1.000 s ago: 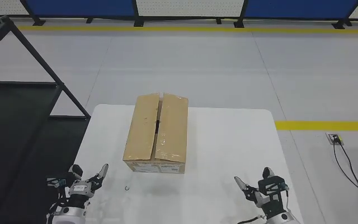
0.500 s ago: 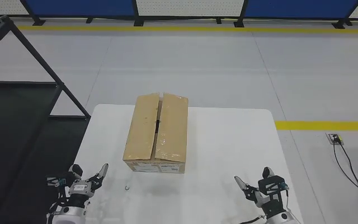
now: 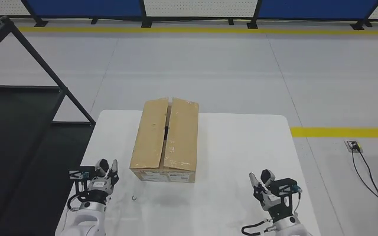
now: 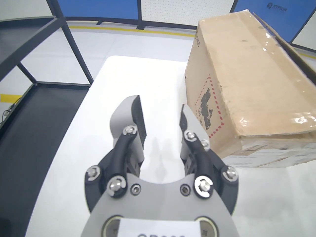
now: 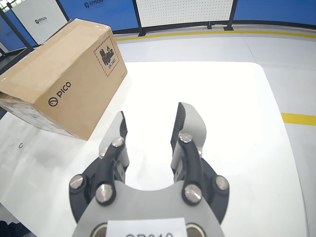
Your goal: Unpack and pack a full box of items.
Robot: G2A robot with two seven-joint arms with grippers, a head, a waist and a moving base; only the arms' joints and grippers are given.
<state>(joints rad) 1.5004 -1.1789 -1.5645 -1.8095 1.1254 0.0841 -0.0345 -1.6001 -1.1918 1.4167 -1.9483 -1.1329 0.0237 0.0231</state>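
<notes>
Your left gripper [image 4: 160, 102] is open, empty and nearer the box [image 3: 165, 140] than your open right gripper [image 5: 151, 109], and the box runs lengthwise away from both.

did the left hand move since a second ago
Yes. In the top view the left hand has shifted forward and slightly inward, nearer the near corner of the box, which has not moved.
</notes>
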